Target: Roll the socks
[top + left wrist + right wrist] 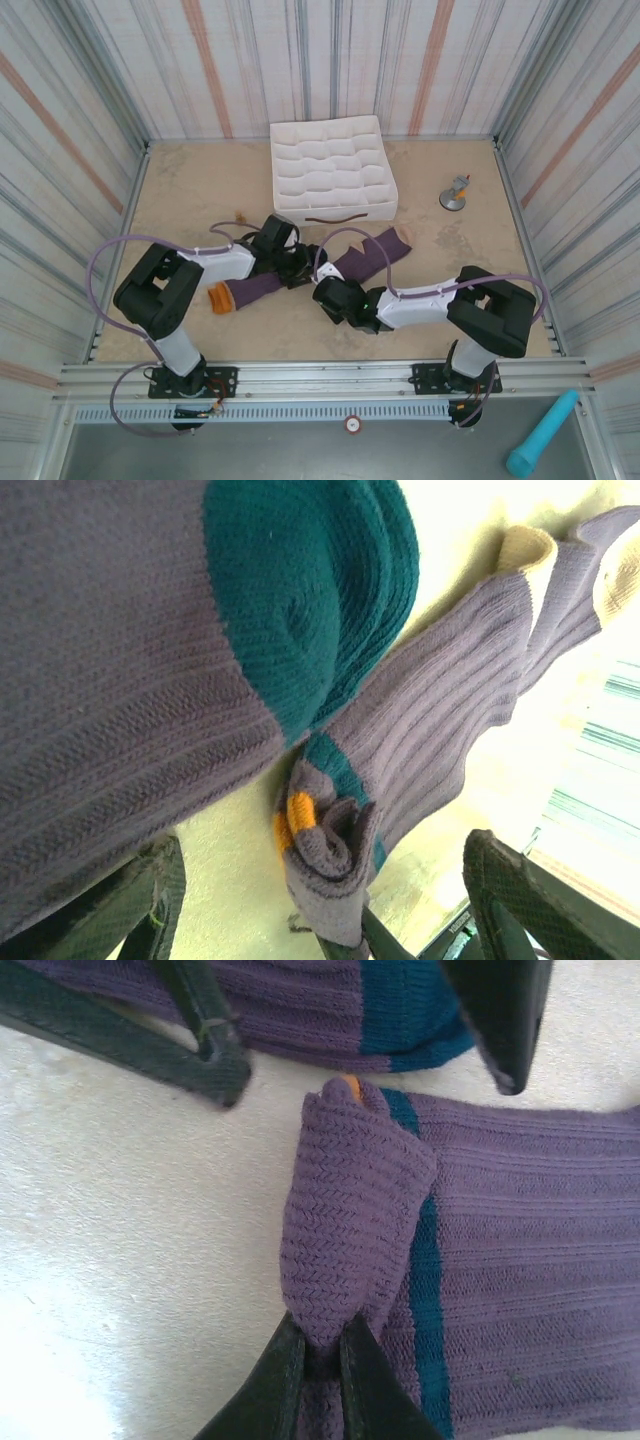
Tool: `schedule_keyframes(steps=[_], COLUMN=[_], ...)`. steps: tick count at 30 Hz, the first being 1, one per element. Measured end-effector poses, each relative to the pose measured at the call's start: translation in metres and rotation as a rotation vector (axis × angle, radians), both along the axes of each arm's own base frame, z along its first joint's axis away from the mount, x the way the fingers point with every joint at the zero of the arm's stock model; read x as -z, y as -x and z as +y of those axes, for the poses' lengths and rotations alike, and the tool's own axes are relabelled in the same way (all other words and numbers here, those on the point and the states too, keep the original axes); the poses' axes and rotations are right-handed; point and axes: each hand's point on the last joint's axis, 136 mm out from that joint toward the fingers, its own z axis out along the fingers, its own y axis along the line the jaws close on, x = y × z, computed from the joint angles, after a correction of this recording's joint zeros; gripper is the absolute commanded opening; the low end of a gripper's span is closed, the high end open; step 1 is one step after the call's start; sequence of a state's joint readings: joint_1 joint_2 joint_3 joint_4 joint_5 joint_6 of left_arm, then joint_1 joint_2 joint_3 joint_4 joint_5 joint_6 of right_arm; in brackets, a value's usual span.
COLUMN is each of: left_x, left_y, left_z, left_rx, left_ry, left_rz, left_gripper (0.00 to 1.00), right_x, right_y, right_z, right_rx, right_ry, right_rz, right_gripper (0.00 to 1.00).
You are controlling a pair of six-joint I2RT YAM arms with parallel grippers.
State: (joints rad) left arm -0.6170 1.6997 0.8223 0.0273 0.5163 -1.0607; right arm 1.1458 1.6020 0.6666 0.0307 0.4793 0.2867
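- Teal-toe sock (pixel 250 289): flat at table centre, orange cuff toward 8 o'clock.
- Tan-toe sock (pixel 368 255): just beside it, toe toward 2 o'clock, near end rolled.
- Left gripper (pixel 293 266): I read it wide, over the teal toe.
- Right gripper (pixel 322 1348): clamped on the tan-toe sock's rolled end.
- Box (pixel 330 168): 12 o'clock.

Bright even light; the left wrist view glares, slightly blurred.
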Motion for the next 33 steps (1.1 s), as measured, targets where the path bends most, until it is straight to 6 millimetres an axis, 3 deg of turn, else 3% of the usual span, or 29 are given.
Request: schedule_keyframes(steps=[11,20,33], left_x=[-0.005,-0.025,-0.025], left_y=[0.019,0.015,0.02], left_z=[0.014,0.016,0.008], left_rx=[-0.028,-0.051,-0.027], left_ry=[0.012,0.058,0.039], left_rz=[0.011,-0.077,-0.101], left_gripper=[0.74,0.73,0.7], right_x=[-0.001,-0.003,-0.006], right_y=[-0.003,-0.013,-0.011], right_z=[-0.007,-0.018,-0.037], right_rx=[0.007,0.016,0.105], right_ry=[-0.064,-0.301,-0.74], right_rz=[0.051,0.276,0.625], right_gripper=[0.0,0.0,0.0])
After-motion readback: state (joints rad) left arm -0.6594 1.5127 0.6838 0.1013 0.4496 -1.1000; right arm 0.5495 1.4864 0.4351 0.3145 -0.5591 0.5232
